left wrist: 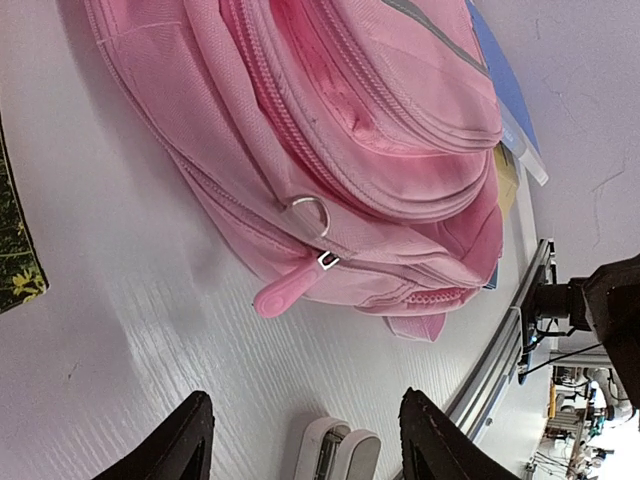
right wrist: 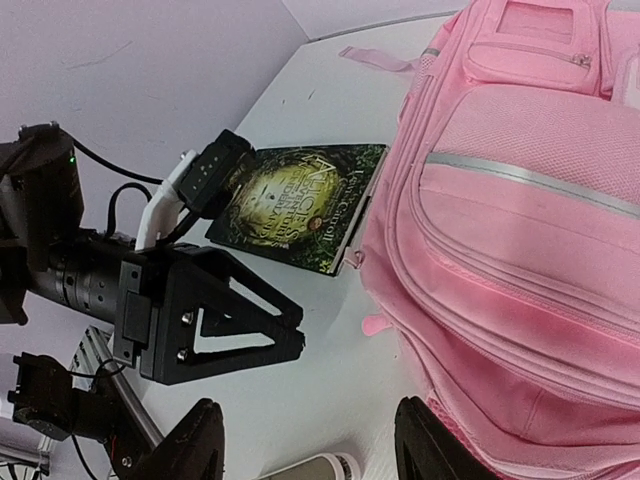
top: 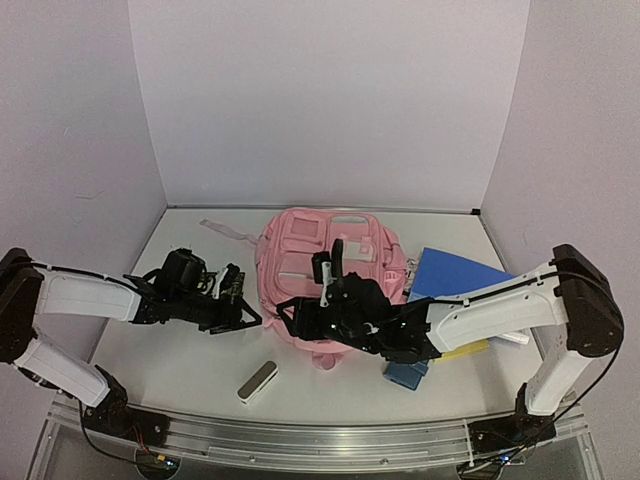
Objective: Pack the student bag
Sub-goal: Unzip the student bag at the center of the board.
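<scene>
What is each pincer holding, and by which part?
Nothing is held. The left pincer and the right pincer both stand open with empty gaps, near the bag but not gripping it.

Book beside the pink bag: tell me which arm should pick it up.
Left, likely. The book lies by the student bag's left side, close beside the open left pincer. The right pincer, also open, would have to reach past the left arm.
</scene>
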`<action>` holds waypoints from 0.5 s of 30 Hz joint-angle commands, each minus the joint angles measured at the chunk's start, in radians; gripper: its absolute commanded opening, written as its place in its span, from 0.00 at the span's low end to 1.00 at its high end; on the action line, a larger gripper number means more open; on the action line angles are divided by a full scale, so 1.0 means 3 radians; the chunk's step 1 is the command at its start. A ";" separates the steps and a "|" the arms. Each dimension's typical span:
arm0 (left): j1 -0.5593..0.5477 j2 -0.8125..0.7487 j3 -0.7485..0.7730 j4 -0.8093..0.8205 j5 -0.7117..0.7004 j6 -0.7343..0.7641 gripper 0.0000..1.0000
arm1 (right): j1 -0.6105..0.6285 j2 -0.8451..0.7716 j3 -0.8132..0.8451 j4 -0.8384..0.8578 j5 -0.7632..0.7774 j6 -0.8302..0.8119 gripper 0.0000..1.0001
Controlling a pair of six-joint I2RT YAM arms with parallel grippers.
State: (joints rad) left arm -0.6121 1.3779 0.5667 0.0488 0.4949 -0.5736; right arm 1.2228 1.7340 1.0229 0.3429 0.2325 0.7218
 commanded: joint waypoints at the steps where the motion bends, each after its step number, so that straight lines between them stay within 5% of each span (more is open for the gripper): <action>1: 0.0012 0.0185 -0.0001 0.0465 0.0148 0.0305 0.63 | -0.0001 0.0077 0.0084 -0.0297 0.0364 -0.0112 0.64; 7: 0.0020 0.0591 0.0057 0.0791 0.0383 0.0398 0.60 | -0.0006 0.0214 0.0315 -0.0874 0.0532 -0.0566 0.66; 15: 0.0022 0.0786 0.0042 0.1041 0.0447 0.0369 0.55 | -0.0016 0.0168 0.0275 -0.0969 0.0492 -0.0738 0.63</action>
State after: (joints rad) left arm -0.6113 1.6099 0.5671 0.2607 0.6059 -0.4772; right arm 1.2224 1.7901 1.0737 0.0849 0.3542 0.5452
